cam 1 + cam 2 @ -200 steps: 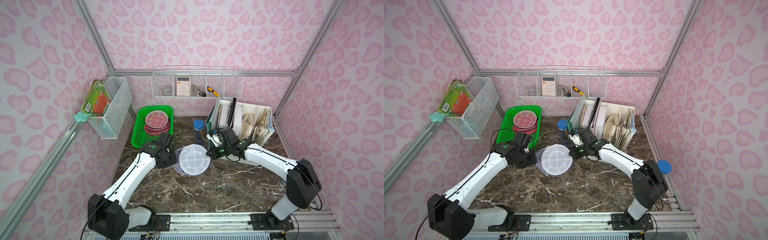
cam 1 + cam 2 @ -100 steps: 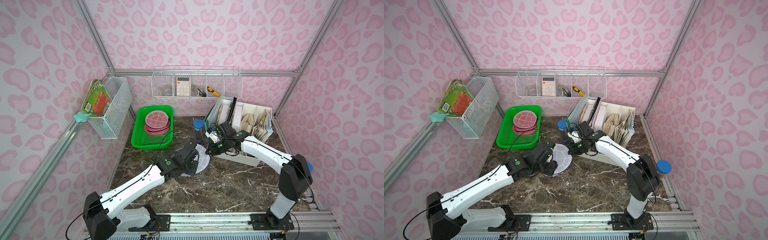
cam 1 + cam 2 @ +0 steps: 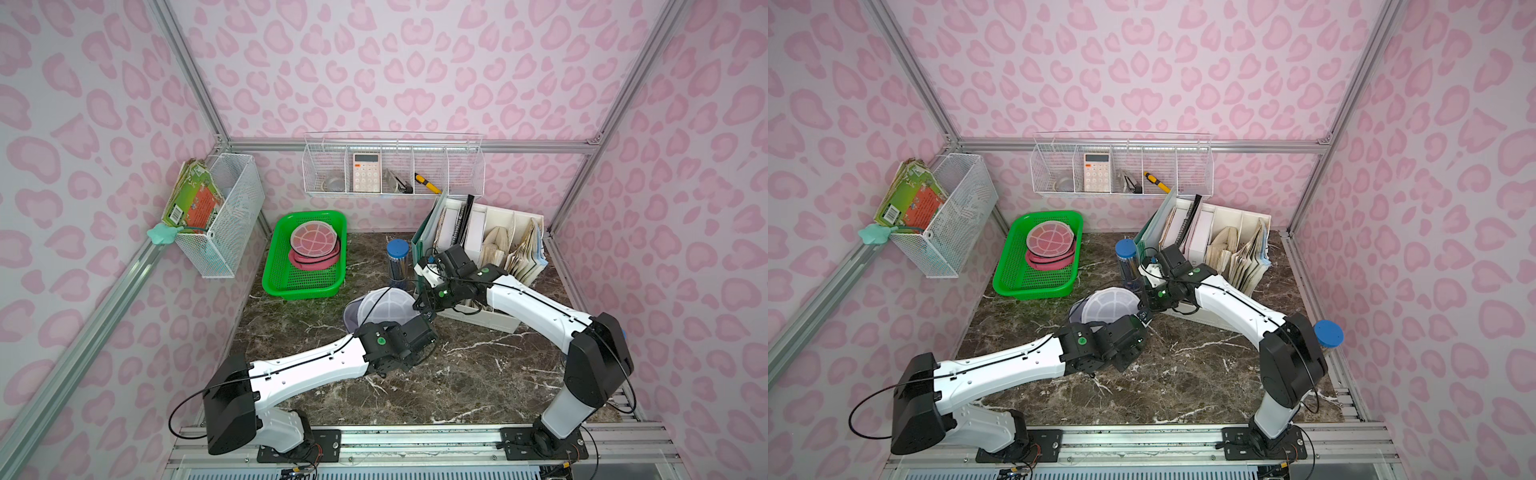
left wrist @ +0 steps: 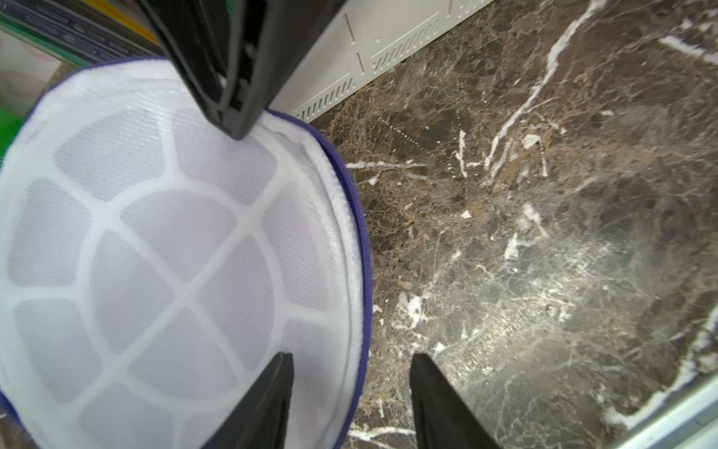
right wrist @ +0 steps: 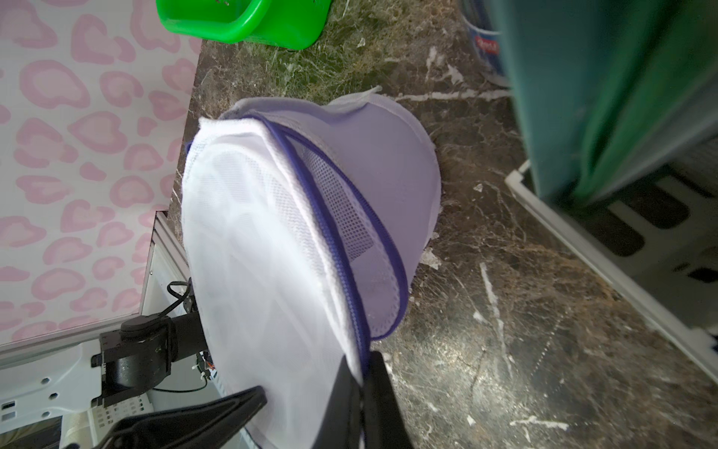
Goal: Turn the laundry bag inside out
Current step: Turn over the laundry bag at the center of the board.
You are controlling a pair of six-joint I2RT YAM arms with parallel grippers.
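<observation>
Near edge of laundry bag hidden behind left arm; cropped in left wrist view

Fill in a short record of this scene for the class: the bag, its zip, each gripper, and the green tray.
bag: white mesh laundry bag, held up by its rim over the marble table
zip: purple zip, partly open
right gripper: right gripper shut on the bag's rim
left gripper: left gripper open, jaws astride the rim
tray: green tray behind the bag, holding pink mesh bags
</observation>
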